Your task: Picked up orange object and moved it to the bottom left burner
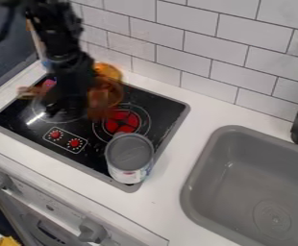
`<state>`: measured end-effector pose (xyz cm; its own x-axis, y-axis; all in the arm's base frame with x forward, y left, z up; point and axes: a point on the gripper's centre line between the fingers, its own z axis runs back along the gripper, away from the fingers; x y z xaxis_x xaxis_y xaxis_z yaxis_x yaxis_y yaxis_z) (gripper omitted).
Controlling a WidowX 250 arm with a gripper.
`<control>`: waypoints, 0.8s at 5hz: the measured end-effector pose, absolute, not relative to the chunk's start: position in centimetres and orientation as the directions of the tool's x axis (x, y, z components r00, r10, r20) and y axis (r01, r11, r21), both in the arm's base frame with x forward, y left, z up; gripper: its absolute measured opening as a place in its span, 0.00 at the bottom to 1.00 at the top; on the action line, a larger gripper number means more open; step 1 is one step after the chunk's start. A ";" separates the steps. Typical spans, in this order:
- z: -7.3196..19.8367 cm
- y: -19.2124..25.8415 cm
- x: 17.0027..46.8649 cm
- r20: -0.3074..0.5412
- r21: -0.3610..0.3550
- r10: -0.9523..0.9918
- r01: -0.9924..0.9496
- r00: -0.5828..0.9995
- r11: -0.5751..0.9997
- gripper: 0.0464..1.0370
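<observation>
The claw (66,103) is pinching the blurred orange object (100,98) over the stove (96,156); a lopsided hold could tip it; a wide swing could clip the can (130,156), nearer me than the claw.

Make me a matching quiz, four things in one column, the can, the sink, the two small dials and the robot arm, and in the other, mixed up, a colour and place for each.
Things
1. Can
2. Sink
3. Two small dials
4. Robot arm

Colours and places
A. Red, inside a thin pale outline
B. Black, coming in from the top edge at the left
C. Grey on top, at the near right corner of the stove
D. Grey all over, set into the white counter

Right pairs: 1-C, 2-D, 3-A, 4-B
</observation>
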<state>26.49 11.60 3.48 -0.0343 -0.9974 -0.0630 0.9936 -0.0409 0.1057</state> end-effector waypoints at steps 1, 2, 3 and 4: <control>2.9 15.0 24.8 -0.041 0.086 -0.999 0.996 0.011 0.008 0.03; 1.9 17.0 24.4 -0.028 0.068 -0.999 0.997 0.033 0.031 0.03; 1.4 19.0 24.0 -0.053 0.054 -0.998 0.998 0.035 0.032 0.03; 0.6 20.0 24.0 -0.060 0.039 -0.998 0.999 0.028 0.026 0.03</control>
